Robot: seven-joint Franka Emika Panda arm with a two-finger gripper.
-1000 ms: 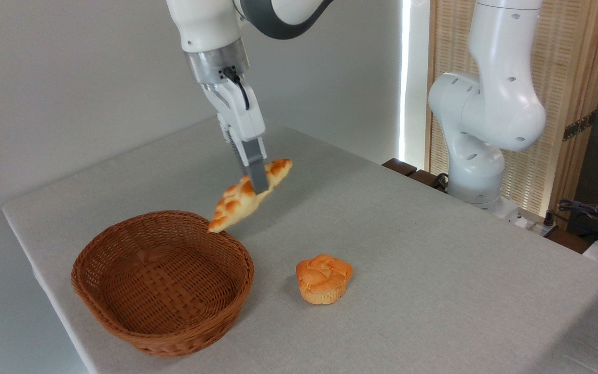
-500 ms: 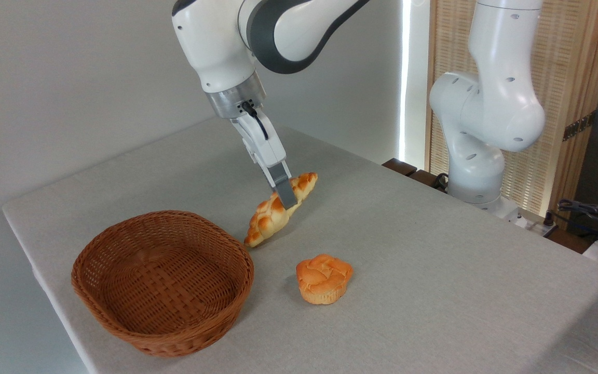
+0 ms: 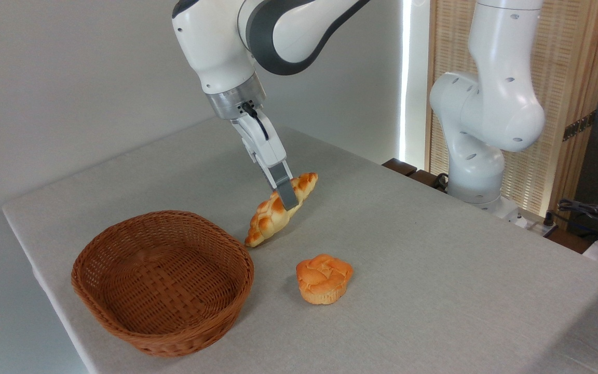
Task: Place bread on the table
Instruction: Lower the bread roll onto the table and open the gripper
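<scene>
The bread (image 3: 268, 218), a golden braided loaf with toasted patches, hangs tilted just right of the basket, its lower pointed end at or close to the grey cloth of the table (image 3: 408, 218). My gripper (image 3: 288, 199) is shut on the loaf's middle, its grey finger crossing the front of it. The loaf's upper end points up and to the right.
A brown wicker basket (image 3: 163, 280) with nothing in it stands at the front left of the table. A small round orange bun (image 3: 324, 278) sits right of the basket, in front of the loaf. The arm's white base (image 3: 480, 130) rises behind the table's right edge.
The gripper carried the loaf from above the basket's far rim down and to the right, to just over the cloth. In the last half second it barely moved.
</scene>
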